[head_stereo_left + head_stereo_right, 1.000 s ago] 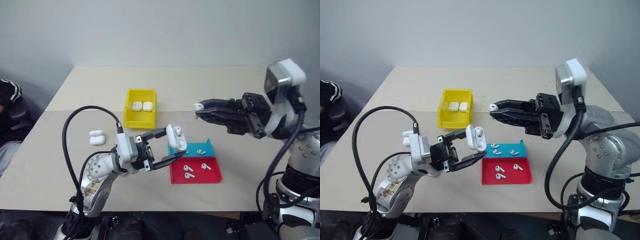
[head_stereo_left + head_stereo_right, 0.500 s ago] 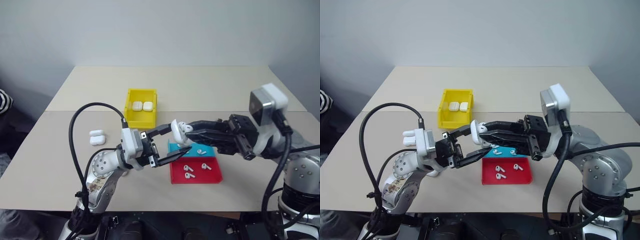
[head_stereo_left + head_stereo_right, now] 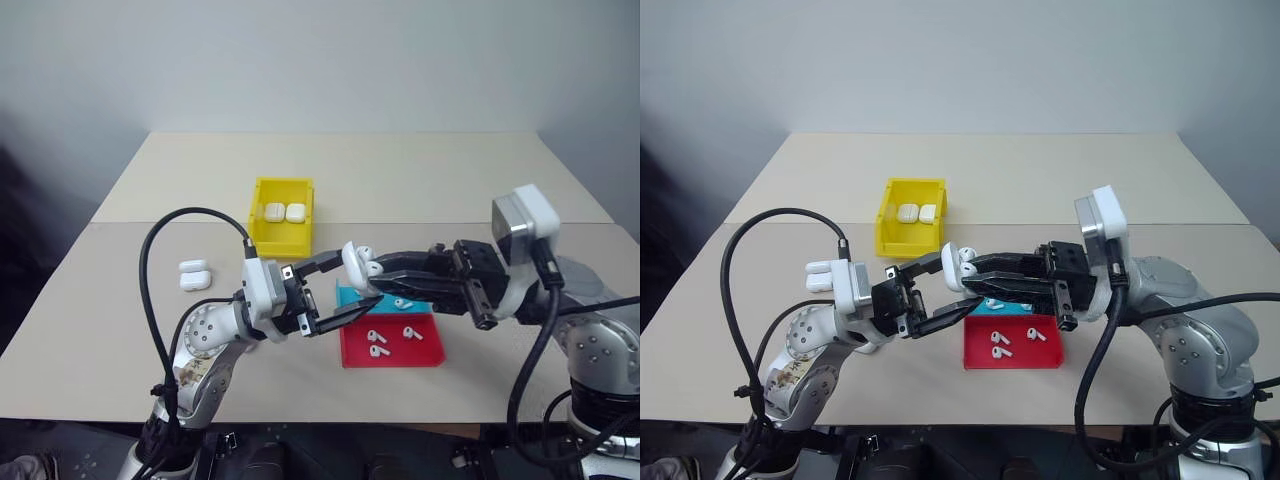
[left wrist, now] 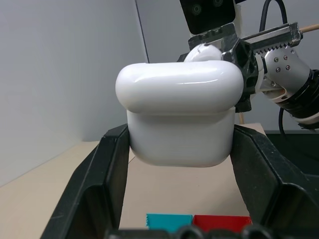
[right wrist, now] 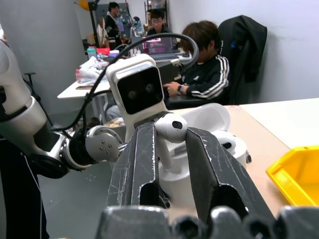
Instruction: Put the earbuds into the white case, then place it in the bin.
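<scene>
We have the white case (image 3: 353, 268) up in the air above the middle of the surface (image 3: 450, 190), lid swung open, with our left gripper (image 3: 345, 290) clamped on its sides. One earbud (image 5: 170, 127) is pinched between the narrow fingers of our right gripper (image 3: 376, 276), and its stem points down into the open case. In the right wrist view a second earbud (image 5: 225, 141) looks to be already seated in the case. So we judge the step in hand to be loading the second earbud, with the lid and the trip to the bin not yet done.

The next move calls for a fine, straight push of the stem into the free socket, then letting go of it without dragging it back out. After that the lid needs closing before the case goes anywhere.

The yellow bin (image 3: 258, 235) sits beyond the held case, toward the far edge, with two closed cases (image 3: 284, 212) inside. Below the grippers, toward the near edge, a blue tray (image 3: 418, 292) and a red tray (image 3: 392, 356) hold spare earbuds. Two more cases (image 3: 193, 274) lie toward the left edge.
</scene>
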`<action>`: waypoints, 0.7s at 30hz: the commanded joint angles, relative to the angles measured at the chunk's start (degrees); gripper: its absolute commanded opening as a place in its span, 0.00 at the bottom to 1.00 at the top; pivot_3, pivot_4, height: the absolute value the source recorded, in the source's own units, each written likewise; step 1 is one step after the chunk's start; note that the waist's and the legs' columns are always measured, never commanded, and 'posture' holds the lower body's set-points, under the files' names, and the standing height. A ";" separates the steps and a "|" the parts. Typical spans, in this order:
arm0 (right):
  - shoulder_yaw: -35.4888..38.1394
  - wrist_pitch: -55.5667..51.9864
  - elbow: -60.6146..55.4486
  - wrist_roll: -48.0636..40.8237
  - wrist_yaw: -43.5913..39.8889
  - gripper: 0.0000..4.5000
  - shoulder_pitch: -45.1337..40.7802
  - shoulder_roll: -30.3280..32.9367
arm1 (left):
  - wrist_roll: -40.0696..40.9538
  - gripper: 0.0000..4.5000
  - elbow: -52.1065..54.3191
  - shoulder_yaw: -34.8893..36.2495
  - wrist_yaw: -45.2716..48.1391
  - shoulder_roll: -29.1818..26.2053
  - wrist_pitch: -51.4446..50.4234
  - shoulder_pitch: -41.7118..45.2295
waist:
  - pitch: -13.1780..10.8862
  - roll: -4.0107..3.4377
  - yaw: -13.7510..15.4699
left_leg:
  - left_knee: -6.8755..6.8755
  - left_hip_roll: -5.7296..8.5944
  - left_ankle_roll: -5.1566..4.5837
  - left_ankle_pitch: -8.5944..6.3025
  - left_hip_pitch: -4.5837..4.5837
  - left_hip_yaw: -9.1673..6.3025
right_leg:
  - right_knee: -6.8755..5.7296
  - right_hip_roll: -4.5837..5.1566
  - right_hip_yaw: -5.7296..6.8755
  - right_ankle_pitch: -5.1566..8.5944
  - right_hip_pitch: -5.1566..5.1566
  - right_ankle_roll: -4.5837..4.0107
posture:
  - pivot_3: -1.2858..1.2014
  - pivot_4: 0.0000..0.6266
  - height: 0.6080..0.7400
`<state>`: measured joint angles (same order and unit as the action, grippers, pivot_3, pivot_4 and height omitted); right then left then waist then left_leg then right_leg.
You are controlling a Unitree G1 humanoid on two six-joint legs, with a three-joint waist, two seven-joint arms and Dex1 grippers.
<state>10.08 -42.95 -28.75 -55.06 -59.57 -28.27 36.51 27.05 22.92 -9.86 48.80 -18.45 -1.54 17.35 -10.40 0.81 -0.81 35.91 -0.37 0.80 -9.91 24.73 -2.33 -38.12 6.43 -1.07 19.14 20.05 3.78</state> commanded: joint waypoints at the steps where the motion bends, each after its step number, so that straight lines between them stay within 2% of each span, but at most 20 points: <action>1: -0.23 2.89 -0.69 1.01 -0.11 0.17 0.17 0.43 | 0.19 0.61 1.94 0.24 -0.16 0.20 0.83 0.17 | 0.00 0.00 0.01 | 0.00 0.00 0.00 0.00 0.00 0.00 | 0.00 0.00 0.00 0.00 0.00 0.00 | 0.52 0.24 1.00; 9: -1.33 5.14 -0.84 2.20 -0.29 0.17 1.00 0.46 | 0.14 0.61 1.54 0.35 0.00 0.20 1.16 0.12 | 0.00 0.00 0.03 | 0.00 0.00 0.00 0.00 0.00 0.00 | 0.00 0.00 0.00 0.00 0.00 0.00 | 0.52 0.24 1.00; 14: -2.16 6.80 -1.12 3.71 -1.19 0.50 1.63 1.40 | 0.20 0.61 1.50 0.33 0.19 0.05 1.10 0.00 | 0.00 0.00 0.02 | 0.00 0.00 0.00 0.00 0.00 0.00 | 0.01 0.00 0.00 0.00 0.00 0.00 | 0.52 0.24 1.00; 21: -1.17 8.90 -0.21 3.69 -2.44 0.50 2.19 2.30 | 0.45 0.61 1.01 0.48 0.86 -0.50 1.10 -0.03 | 0.00 0.00 0.03 | 0.00 0.00 0.00 0.00 0.00 0.00 | 0.01 0.00 0.00 0.00 0.00 0.00 | 0.52 0.24 1.00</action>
<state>7.77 -35.49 -28.65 -51.09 -61.52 -26.09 38.02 26.98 22.58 -9.81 49.19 -19.10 -1.53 16.87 -10.40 0.81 -0.78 35.91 -0.37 0.80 -9.91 24.73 -2.33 -38.12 6.44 -1.07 19.14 20.05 3.78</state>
